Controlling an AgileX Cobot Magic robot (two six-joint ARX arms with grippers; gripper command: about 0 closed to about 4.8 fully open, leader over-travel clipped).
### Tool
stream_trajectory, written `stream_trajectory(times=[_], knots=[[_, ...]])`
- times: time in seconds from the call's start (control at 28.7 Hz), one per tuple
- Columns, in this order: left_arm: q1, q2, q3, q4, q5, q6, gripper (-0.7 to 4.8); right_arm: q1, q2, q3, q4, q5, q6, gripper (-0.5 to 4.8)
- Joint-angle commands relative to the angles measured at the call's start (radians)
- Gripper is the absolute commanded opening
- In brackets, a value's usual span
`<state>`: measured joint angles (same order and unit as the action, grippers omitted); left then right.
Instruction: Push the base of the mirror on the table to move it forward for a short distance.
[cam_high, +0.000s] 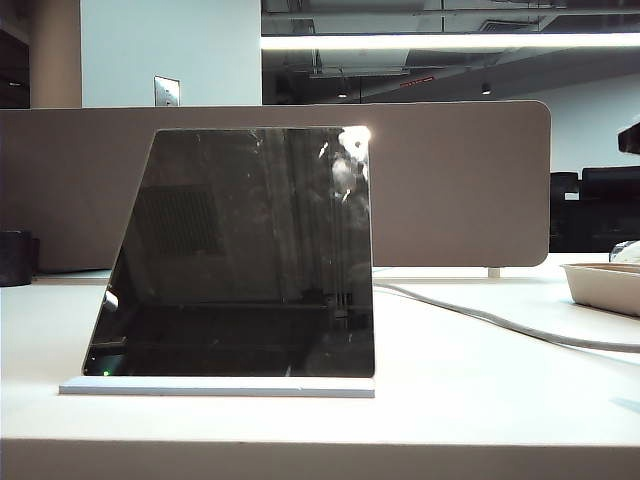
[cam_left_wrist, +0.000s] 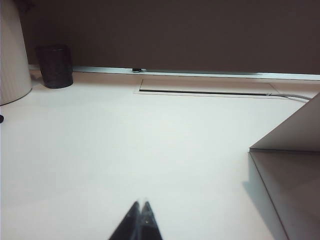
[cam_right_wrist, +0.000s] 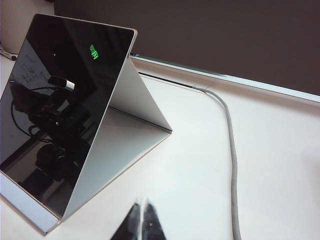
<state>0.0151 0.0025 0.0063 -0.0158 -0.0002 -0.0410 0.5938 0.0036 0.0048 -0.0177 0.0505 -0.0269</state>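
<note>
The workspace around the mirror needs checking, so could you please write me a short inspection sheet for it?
Surface: white table, smooth, thick front edge.
Job's things: mirror stands leaning on its base, a thin white slab near the front edge; smudges at its top right corner.
Clutter: beige tray at the right edge; dark cup at the left by the divider.
Hands: left hand well above bare table beside the mirror's stand, fingers together; right hand near the mirror's right side, fingers together; neither touches anything.
Cables: grey cable runs across the table to the mirror's right.
Surroundings: beige divider panel behind; dim office beyond.
</note>
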Motion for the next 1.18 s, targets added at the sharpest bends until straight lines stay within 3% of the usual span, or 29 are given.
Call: stream_trajectory(times=[0.03,0.77,0.8,1.01,1.18], knots=[[0.0,0.0,0.001,0.01,0.004,0.004,-0.02,0.0,0.0,0.001,0.014,-0.001,-0.001,0.22],[-0.001,0.0,0.001,0.003,0.002,0.005,-0.02,0.0,0.0,0.001,0.014,-0.001,-0.001,0.22],[-0.002,0.001,0.001,-0.002,0.005,-0.01,-0.02,0.0,0.0,0.001,0.014,-0.001,-0.001,0.22],[-0.056,0.13,0.039,-0.068,0.005,-0.282,-0.02,0.0,0.0,0.001,0.014,-0.001,-0.001,0.22],[-0.14,0.326,0.211,-0.388,0.018,-0.314,-0.02,0.0,0.0,0.001,0.014,-0.001,-0.001,0.22]])
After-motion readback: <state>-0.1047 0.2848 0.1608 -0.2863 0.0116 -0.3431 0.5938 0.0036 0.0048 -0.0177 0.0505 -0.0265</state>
